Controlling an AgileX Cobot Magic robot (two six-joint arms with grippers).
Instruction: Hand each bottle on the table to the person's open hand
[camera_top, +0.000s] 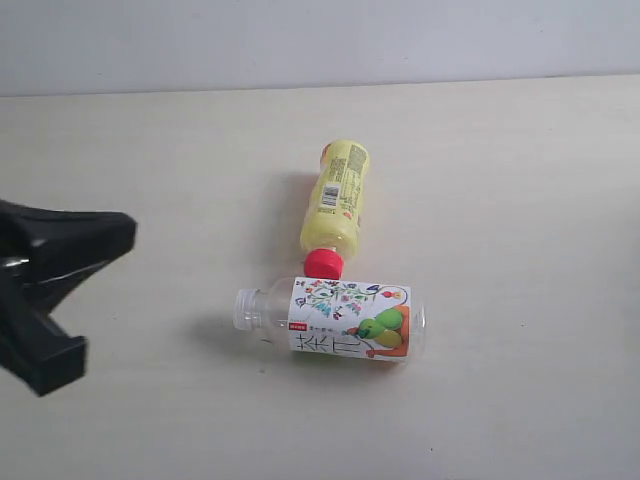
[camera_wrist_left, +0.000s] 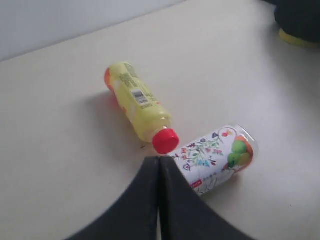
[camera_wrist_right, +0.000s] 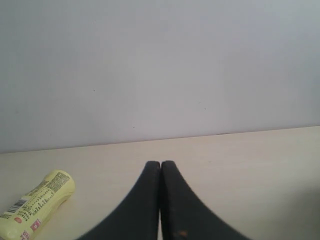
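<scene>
Although its jaws are pressed flat together with nothing between them, the left gripper (camera_wrist_left: 159, 159) is, by my reading, the one better placed for the next pick. Seen from the exterior camera it sits at the near left, and both bottles lie off toward its 3 o'clock on the table (camera_top: 520, 400).

Nearest of the two is the pear-label bottle (camera_top: 345, 320), on its side. Its long axis runs from 9 to 3 o'clock, with the neck at 9, toward the left arm. The left wrist camera shows it just past the closed fingertips. It looks clear right through; whether it holds any liquid, or has a cap on, I cannot tell.

Just beyond it lies the yellow bottle (camera_top: 338, 200), also on its side. Its red cap (camera_top: 323, 263) points to about 6 o'clock and touches, or all but touches, the pear-label bottle's upper side; its base points to roughly 12. Whether the yellow is the drink or the plastic cannot be settled.

The right gripper (camera_wrist_right: 160, 162) is likewise closed on nothing, and only the yellow bottle's body shows in its camera, so it seems the farther arm. The left jaws would have to open, then close across the bottle, from 12 to 6. Farthest back stands a plain wall (camera_top: 320, 40); no open hand is in view.
</scene>
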